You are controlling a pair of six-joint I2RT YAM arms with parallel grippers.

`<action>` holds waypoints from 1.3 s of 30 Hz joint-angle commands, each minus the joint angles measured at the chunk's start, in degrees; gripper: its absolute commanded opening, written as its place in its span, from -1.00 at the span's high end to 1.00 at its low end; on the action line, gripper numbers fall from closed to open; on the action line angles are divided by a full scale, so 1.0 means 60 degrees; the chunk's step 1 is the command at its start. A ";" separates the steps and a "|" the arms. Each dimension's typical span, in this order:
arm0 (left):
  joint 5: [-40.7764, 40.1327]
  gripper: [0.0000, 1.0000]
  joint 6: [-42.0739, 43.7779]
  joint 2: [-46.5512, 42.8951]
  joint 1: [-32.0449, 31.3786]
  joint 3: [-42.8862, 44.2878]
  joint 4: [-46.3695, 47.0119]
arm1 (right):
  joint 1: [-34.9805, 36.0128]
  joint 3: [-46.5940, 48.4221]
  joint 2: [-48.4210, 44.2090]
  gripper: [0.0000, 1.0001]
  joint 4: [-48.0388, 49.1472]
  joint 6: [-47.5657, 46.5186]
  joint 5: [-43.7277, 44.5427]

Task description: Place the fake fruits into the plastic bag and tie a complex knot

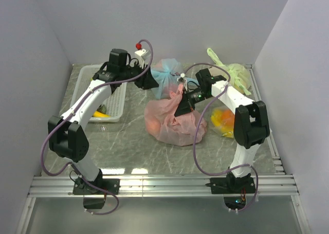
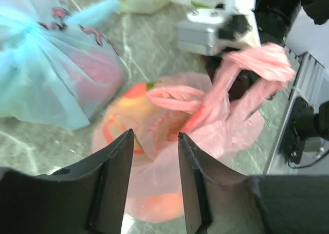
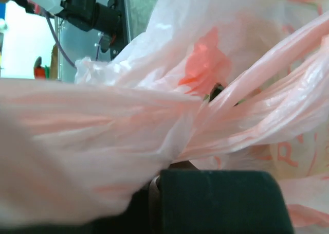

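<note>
Plastic bag (image 1: 175, 123) mid-table btw arms: thin, soft, slippy, prob. light, fruits (image 2: 131, 103) inside. R gripper (image 1: 183, 104) pinched tight on handle (image 2: 257, 64); L gripper (image 2: 154, 136) jaws apart, empty. Best to grab bunched handle, not thin sides.

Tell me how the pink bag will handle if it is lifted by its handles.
Probably floppy: the pink bag is thin, crinkled film, and its handle runs twisted up to the right gripper. Likely bottom-heavy, since fruits bulge low inside. It may swing or sag rather than keep shape.
</note>
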 commanded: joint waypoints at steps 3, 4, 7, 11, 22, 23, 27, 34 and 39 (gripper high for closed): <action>0.1579 0.09 0.0300 0.0964 -0.0115 0.1356 -0.1203 | 0.0135 0.1898 0.0777 1.00 -0.2922 -0.3011 -0.0378; 0.2005 0.07 0.0300 0.0935 -0.0159 0.1241 -0.1030 | 0.0120 0.2046 0.0881 1.00 -0.3130 -0.3143 -0.0392; 0.2580 0.06 0.0270 0.0570 -0.0451 0.0231 -0.0459 | 0.0135 0.2209 0.1014 1.00 -0.3396 -0.3335 -0.0421; 0.2638 0.20 0.0695 0.0524 -0.0788 -0.0312 -0.0894 | 0.0149 0.2004 0.0810 1.00 -0.3088 -0.2985 -0.0480; 0.1704 0.41 -0.1120 0.0510 -0.1887 -0.1793 0.1753 | 0.0296 0.1009 0.0092 -0.08 -0.0994 -0.1021 -0.0450; 0.1629 0.41 -0.1179 0.0510 -0.1888 -0.1807 0.1856 | 0.0339 0.1022 0.0077 -0.11 -0.1037 -0.1136 -0.0480; 0.1218 0.40 -0.1019 0.0496 -0.1873 -0.1793 0.1871 | 0.0515 0.1227 0.0106 -0.34 -0.1885 -0.1986 -0.0305; 0.1292 0.40 -0.0302 0.0102 -0.1786 -0.1968 0.1258 | 0.0530 0.1301 0.0106 1.00 -0.1491 -0.1708 -0.0143; 0.1101 0.32 0.0808 -0.0266 -0.1011 -0.1926 -0.0116 | 0.0501 0.1286 0.0077 1.00 -0.1388 -0.1621 -0.0011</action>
